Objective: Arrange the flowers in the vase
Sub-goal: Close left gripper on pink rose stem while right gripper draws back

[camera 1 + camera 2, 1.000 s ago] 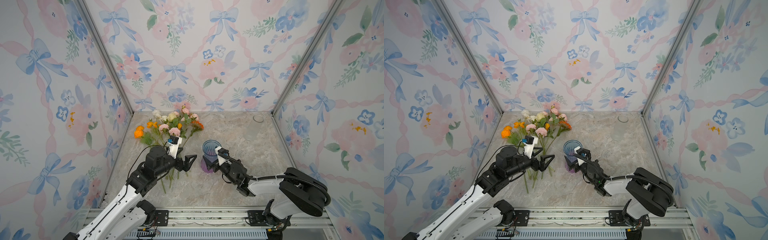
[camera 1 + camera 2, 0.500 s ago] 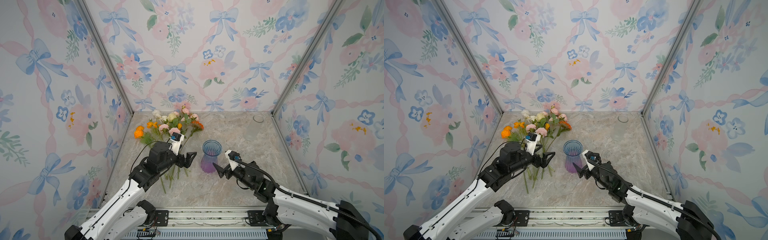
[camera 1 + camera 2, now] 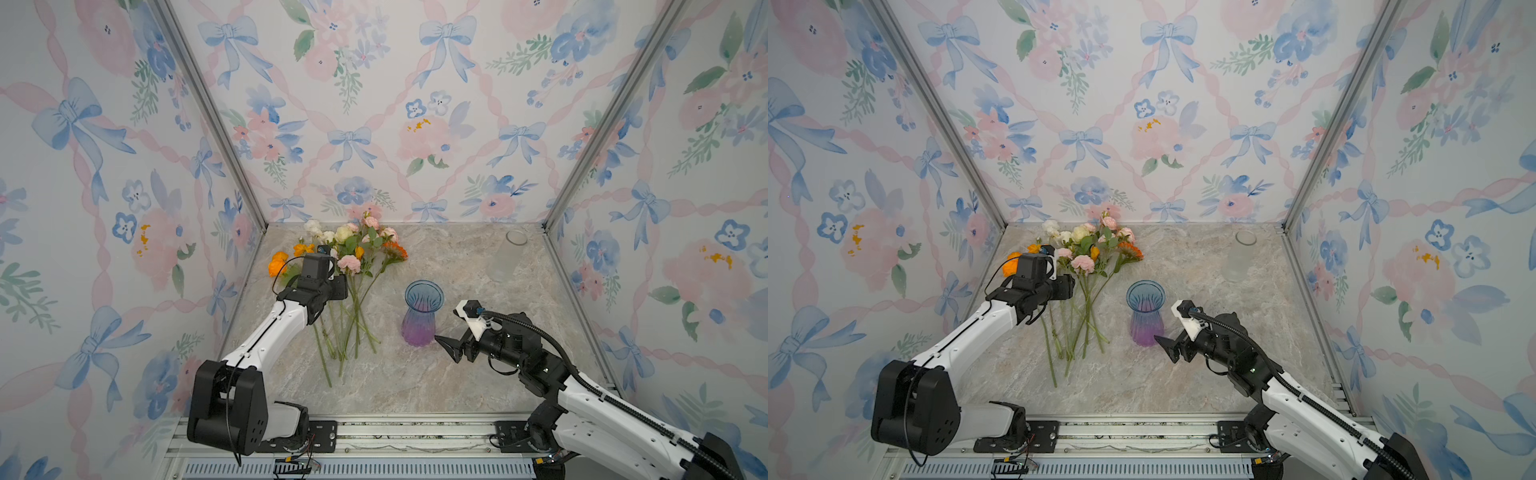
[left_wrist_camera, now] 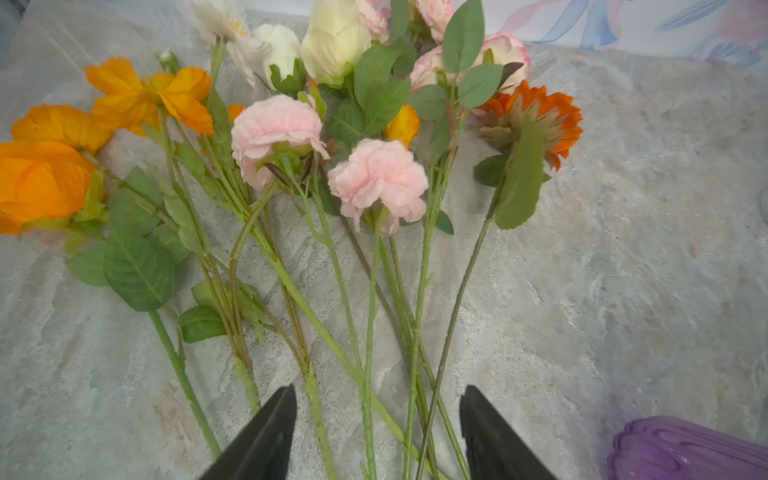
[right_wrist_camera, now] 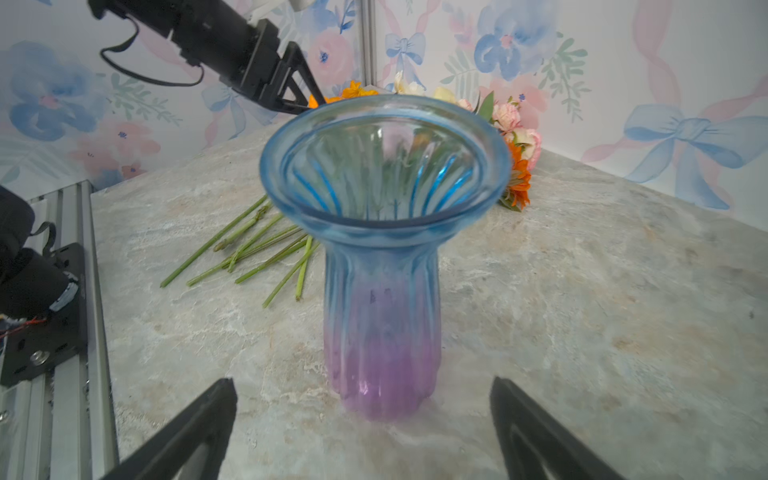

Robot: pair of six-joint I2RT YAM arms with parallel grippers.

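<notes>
Flowers point(image 4: 291, 137) lie right under the left claw point(image 4: 378, 390). Its two fingers stand partly apart, still well above the table point(image 4: 623, 249), and several thin green stems run between them. It has hold of nothing yet. If it goes down and shuts here, I think it may pinch many stems at once. Or it may pinch none well, because they are thin and cross over each other. The leaves look tangled too, so one lifted stem could drag its neighbours along.

In both top views the bunch lies flat at the left middle. The blooms point to the back wall and the stem ends point to the front. Just to the right stands the vase point(image 3: 420, 320), upright, with nothing in it and a narrow foot. The right claw point(image 5: 361, 380) is wide open near it and grips nothing. So a swinging stem could knock the vase over.
</notes>
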